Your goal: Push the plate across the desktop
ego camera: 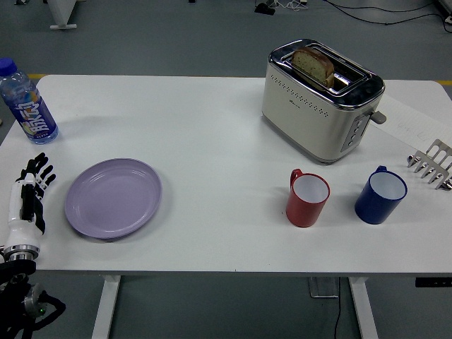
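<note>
A lilac plate [113, 197] lies flat on the white table [212, 134], at the near left. My left hand [31, 191] is just left of the plate, a short gap away, with its fingers extended and holding nothing. The fingers point toward the table's far side. My right hand is out of view.
A blue-capped bottle [27, 103] stands at the far left. A cream toaster [321, 99] with a bread slice [313, 66] stands at the back right. A red mug [308, 198] and a blue mug [381, 195] stand right of centre. A metal rack [432, 164] lies at the right edge.
</note>
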Robot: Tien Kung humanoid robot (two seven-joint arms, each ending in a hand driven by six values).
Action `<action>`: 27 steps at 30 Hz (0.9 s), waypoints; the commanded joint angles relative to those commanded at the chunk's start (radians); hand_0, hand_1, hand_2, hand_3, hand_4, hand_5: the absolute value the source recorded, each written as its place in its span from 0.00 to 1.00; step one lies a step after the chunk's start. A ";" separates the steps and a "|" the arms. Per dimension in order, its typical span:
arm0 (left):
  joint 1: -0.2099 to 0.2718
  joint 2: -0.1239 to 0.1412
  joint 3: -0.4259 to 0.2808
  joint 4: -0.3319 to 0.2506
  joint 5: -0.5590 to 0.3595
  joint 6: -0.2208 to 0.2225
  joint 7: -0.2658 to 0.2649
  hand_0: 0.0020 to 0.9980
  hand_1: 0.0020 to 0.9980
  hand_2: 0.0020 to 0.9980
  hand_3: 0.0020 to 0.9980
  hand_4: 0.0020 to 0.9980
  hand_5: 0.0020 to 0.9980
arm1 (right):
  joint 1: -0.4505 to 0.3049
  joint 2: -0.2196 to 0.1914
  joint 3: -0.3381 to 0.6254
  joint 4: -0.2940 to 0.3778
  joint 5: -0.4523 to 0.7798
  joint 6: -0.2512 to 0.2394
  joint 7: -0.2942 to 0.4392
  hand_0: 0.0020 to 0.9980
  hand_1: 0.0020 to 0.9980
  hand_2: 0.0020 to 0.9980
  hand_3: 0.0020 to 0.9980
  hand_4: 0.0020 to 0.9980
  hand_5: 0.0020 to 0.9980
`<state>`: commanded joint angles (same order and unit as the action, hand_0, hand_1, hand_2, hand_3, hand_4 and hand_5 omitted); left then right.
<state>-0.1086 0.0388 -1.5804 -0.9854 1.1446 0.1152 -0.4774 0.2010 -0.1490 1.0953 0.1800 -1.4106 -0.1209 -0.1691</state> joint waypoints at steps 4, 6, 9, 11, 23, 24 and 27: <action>0.001 -0.006 0.015 0.000 -0.013 0.012 -0.008 0.82 0.88 0.91 0.88 0.61 1.00 | 0.000 0.000 0.000 0.000 0.000 0.000 0.000 0.64 0.61 0.67 0.60 0.19 0.11; 0.001 -0.009 0.026 0.002 -0.016 0.021 -0.012 0.82 0.88 0.91 0.88 0.61 1.00 | 0.000 0.000 -0.001 0.000 0.001 0.000 0.000 0.64 0.61 0.67 0.60 0.19 0.11; 0.001 -0.008 0.045 0.002 -0.023 0.034 -0.018 0.83 0.89 0.92 0.90 0.60 1.00 | 0.000 0.000 -0.001 0.000 0.000 0.000 0.000 0.64 0.61 0.67 0.60 0.19 0.11; 0.000 -0.009 0.064 0.001 -0.041 0.046 -0.025 0.83 0.89 0.92 0.90 0.60 1.00 | -0.001 -0.001 -0.001 0.000 0.001 0.000 0.000 0.64 0.61 0.67 0.60 0.19 0.11; 0.002 0.000 0.173 -0.015 -0.127 0.102 -0.060 0.84 0.90 0.93 0.91 0.60 1.00 | -0.004 0.000 -0.001 0.000 0.000 0.001 -0.002 0.64 0.61 0.67 0.60 0.19 0.11; 0.003 0.003 0.187 -0.016 -0.135 0.109 -0.065 0.84 0.90 0.93 0.91 0.60 1.00 | -0.005 0.000 -0.002 0.000 -0.001 0.001 -0.002 0.64 0.61 0.67 0.60 0.19 0.11; 0.005 0.003 0.208 -0.022 -0.147 0.124 -0.078 0.84 0.90 0.93 0.91 0.60 1.00 | -0.007 0.000 -0.001 0.000 -0.003 0.001 -0.003 0.64 0.61 0.67 0.60 0.19 0.11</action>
<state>-0.1034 0.0422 -1.3723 -1.0070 0.9976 0.2394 -0.5551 0.1940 -0.1490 1.0938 0.1800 -1.4138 -0.1195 -0.1718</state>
